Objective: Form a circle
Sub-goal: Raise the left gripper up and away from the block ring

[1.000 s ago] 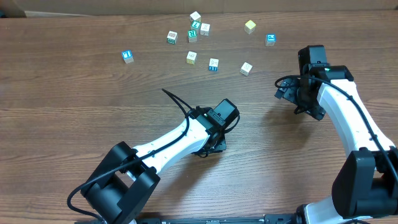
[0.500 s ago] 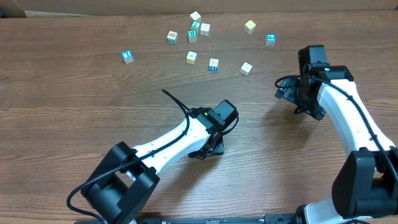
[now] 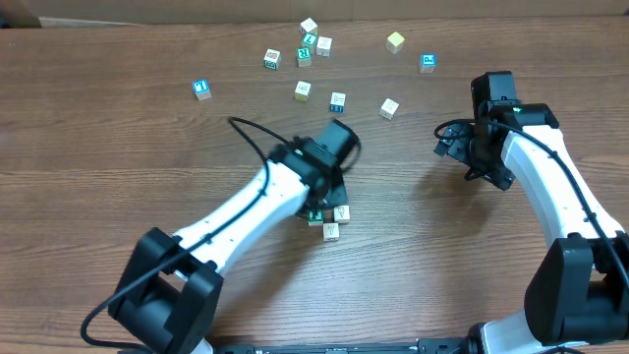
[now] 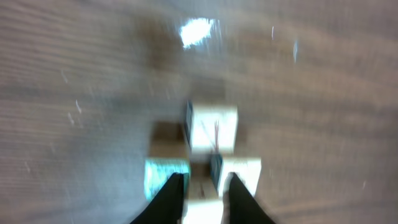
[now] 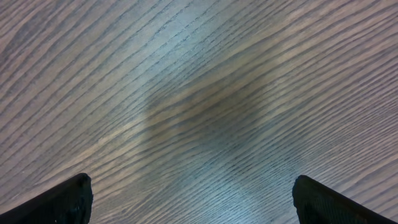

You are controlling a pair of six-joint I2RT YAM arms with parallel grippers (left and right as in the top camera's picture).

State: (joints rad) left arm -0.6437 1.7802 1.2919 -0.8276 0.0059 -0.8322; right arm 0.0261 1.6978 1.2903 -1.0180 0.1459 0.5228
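As the left gripper [image 4: 205, 180], jaws narrow, grip unclear in blur, builds the ring of tiny cream-and-green wooden cubes [image 3: 331, 231], scattered wooden cubes [image 3: 303, 90] at twelve o'clock likely need fetching next; right gripper [image 5: 193, 199] gapes wide.

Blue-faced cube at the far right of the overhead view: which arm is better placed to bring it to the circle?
Right. The right gripper is open, empty and nearer the blue-faced cube; the left gripper is over the started circle, farther off.
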